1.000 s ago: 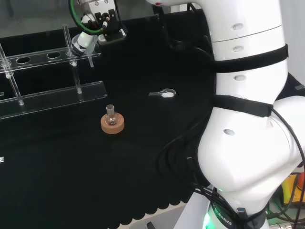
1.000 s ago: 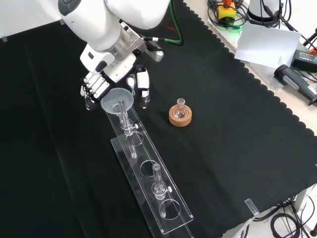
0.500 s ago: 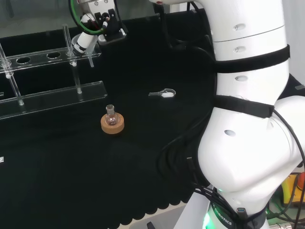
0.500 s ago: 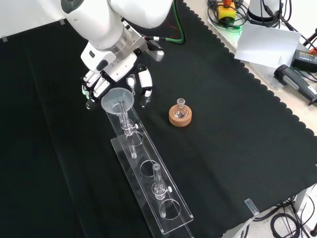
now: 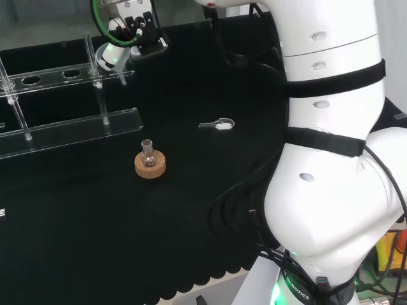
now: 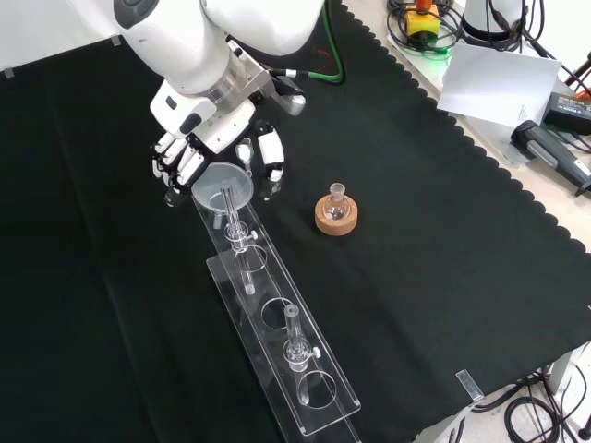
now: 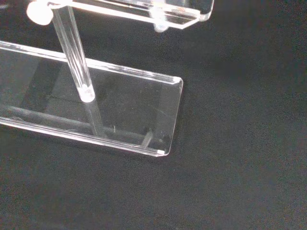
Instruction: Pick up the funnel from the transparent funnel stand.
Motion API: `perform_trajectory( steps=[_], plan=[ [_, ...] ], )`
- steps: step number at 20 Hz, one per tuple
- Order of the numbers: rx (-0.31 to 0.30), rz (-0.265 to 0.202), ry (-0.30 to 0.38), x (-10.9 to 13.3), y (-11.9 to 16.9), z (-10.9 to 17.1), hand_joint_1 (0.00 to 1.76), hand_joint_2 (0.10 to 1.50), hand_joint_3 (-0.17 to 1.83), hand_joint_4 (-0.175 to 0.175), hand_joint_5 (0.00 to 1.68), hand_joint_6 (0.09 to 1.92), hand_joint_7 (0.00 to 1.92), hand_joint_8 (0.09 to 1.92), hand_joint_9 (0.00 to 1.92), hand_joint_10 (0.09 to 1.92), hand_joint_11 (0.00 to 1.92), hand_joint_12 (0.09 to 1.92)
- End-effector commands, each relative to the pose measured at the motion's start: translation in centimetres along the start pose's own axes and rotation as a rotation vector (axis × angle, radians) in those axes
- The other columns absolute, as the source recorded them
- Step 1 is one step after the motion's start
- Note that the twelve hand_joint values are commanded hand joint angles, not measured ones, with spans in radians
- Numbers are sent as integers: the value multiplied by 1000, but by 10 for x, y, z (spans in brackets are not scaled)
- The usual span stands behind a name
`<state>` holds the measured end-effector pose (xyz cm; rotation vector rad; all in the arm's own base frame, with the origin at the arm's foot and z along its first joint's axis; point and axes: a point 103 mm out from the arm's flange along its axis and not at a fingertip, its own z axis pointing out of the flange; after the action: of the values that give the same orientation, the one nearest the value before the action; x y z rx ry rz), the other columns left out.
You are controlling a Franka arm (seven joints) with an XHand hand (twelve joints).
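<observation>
The clear funnel (image 6: 223, 187) sits at the far end of the transparent funnel stand (image 6: 277, 343), with its stem down through the end hole of the top plate. My hand (image 6: 199, 148) is right behind it, fingers (image 6: 172, 170) curled on one side of the cone and thumb (image 6: 273, 166) on the other. From the head view the funnel (image 5: 109, 55) leans, cone towards the hand (image 5: 136, 30), at the right end of the stand (image 5: 63, 136). The wrist view has the stand's base plate (image 7: 134, 110) and one post (image 7: 73, 52) close below.
A small round flask on a cork ring (image 6: 335, 212) stands to the right of the stand in the front view; in the head view the flask on its cork ring (image 5: 150, 164) stands in front of it. A small spoon with white powder (image 5: 217, 124) lies on the cloth. Papers and tools lie beyond the cloth's scalloped edge (image 6: 503, 175).
The fingers and thumb have closed in a little round the funnel's cone. The cone has shifted slightly; the stand, flask and spoon have stayed put.
</observation>
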<state>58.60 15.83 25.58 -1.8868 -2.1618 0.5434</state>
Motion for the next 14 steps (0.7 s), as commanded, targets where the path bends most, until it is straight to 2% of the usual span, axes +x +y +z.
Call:
perform_trajectory(
  steps=[1,8,14],
  plan=[
    [-9,-5,5,-1,2,-1,584,510,630,-19,377,87,555,530,193,786,0,753],
    [-28,-5,1,-6,2,1,612,514,667,-11,513,87,667,511,300,729,0,787],
    [-23,-8,-9,-4,4,3,638,503,676,-18,504,87,682,502,320,707,0,828]
  ],
)
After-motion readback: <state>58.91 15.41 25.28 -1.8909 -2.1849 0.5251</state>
